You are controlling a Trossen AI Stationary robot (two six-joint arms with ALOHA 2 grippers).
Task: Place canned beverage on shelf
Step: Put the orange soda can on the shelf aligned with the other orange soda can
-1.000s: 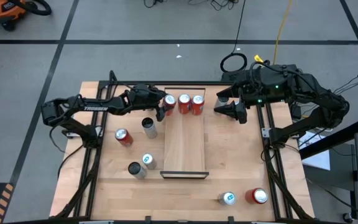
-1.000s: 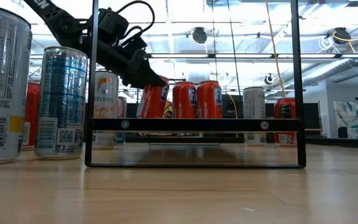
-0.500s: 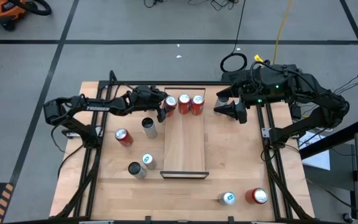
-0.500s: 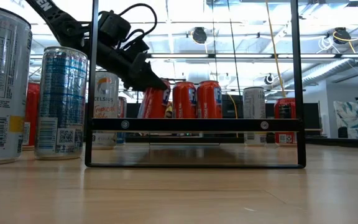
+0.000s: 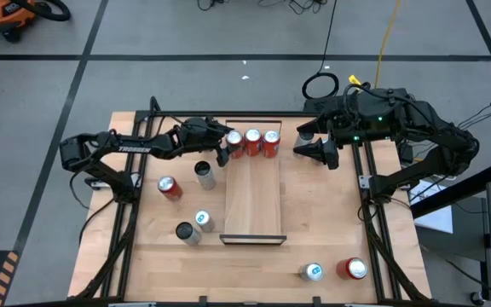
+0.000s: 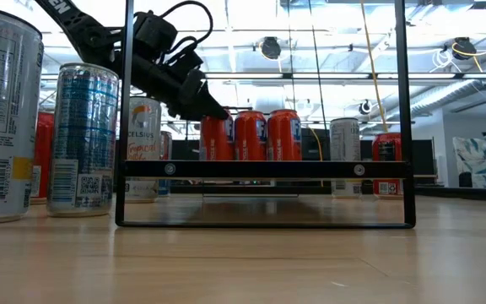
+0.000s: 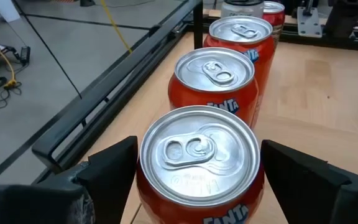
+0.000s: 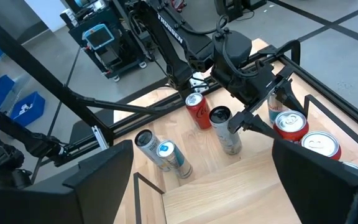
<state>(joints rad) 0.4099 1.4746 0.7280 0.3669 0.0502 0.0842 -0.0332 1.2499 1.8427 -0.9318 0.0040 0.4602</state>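
Three orange cans are stood upright in a row across the far end of the shelf point(image 5: 252, 200), above the centre of the high view. The left hand point(image 5: 225, 149) is spread around the leftmost can point(image 7: 197, 163), its fingers point(image 7: 114, 171) seen right up against the can's sides in the left wrist view. The right hand point(image 5: 300, 150) is held spread and empty above the worktop point(image 5: 322, 230), right of the row.

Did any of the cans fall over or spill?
Nothing stands out. The three red cans stand upright in a row on the shelf, with the left gripper open around the end can. No spill shows on the table.
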